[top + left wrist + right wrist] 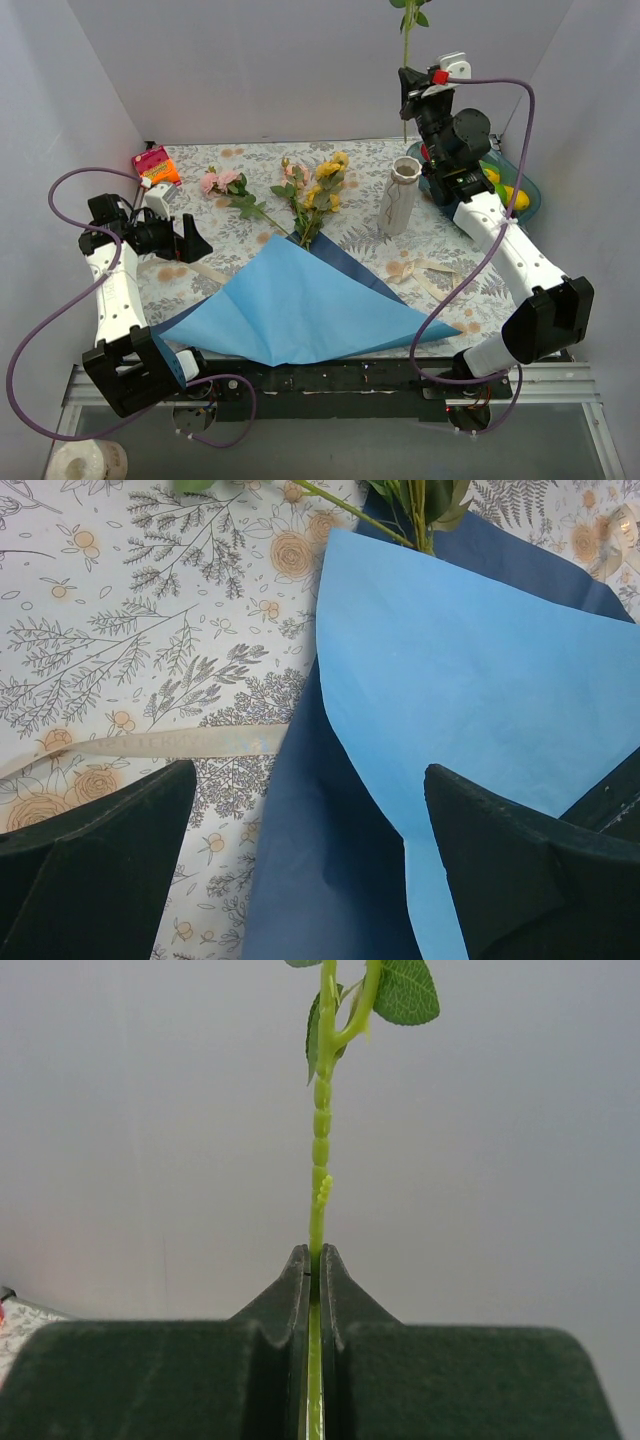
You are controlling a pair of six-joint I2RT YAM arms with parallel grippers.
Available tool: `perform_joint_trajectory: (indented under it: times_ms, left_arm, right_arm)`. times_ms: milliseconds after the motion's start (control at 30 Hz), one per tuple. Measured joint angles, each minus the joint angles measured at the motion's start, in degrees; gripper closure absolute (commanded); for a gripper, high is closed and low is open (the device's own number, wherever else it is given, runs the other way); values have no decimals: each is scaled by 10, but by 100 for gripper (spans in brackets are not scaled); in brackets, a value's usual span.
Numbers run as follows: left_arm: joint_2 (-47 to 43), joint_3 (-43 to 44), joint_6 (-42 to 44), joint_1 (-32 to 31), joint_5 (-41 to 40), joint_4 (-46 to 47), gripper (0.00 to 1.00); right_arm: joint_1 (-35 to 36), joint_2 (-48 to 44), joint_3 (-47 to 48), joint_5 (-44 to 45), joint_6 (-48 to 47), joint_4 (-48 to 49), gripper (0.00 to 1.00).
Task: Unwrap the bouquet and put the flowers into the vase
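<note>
With the right gripper (313, 1255) pinching one flower stem (318, 1160) aloft near the vase (398, 200) and the left gripper (310, 770) spread over the blue paper (480, 680), I risk the stem pivoting and missing its narrow neck.

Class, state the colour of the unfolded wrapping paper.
The wrapping paper is light blue over darker blue; clearest in left wrist view.

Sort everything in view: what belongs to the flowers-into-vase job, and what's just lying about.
Job: vase; loose flowers; flower stem in right end effector; blue wrapping paper; ribbon.
Lying about: orange packet; teal basket; paper roll.
</note>
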Motion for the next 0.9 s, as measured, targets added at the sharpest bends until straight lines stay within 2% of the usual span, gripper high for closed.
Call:
perform_joint_trajectory:
  times_ms: [367,900]
  left_arm:
    - [3,3,-10,0,-1,9,2]
    - [12,22,-9,0,-16,4,2]
  right_arm:
    - [-62,-11,-125,-31,53,93,99]
    - [-76,-20,-254,-59,91,228,99]
